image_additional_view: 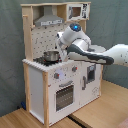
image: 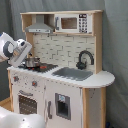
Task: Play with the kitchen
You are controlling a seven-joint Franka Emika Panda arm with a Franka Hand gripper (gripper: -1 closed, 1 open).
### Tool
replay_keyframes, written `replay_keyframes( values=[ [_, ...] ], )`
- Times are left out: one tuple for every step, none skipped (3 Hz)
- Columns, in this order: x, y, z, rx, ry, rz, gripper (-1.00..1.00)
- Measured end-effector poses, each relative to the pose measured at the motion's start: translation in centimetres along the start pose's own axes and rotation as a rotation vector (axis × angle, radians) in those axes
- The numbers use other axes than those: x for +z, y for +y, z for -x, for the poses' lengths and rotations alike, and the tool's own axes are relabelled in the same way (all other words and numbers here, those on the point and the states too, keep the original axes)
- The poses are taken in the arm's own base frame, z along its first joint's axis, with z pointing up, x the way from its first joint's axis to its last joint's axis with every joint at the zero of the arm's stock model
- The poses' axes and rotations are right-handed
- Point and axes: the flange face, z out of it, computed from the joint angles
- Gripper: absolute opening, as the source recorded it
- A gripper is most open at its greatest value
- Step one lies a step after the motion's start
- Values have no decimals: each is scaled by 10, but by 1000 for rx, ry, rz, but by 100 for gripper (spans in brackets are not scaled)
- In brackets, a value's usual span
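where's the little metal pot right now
The metal pot sits on the black stovetop at the first exterior view's left end of the counter, left of the grey sink and below the hood.

sink hidden behind arm in second exterior view only; jaws unseen in both exterior views

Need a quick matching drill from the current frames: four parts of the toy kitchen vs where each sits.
Things:
1. small silver metal pot
2. curved black faucet
3. white toy microwave
4. white oven door with slatted window

Places:
A. top shelf, beside the grey hood
B. on the black stovetop
C. lower front, under the knobs
D. behind the grey sink

Pairs: 1-B, 2-D, 3-A, 4-C
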Motion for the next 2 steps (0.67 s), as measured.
replay_keyframes(
  values=[
    [22, -13, 8, 23, -79, -75, 100],
    [18, -12, 1, 51, -114, -157, 100]
  ],
)
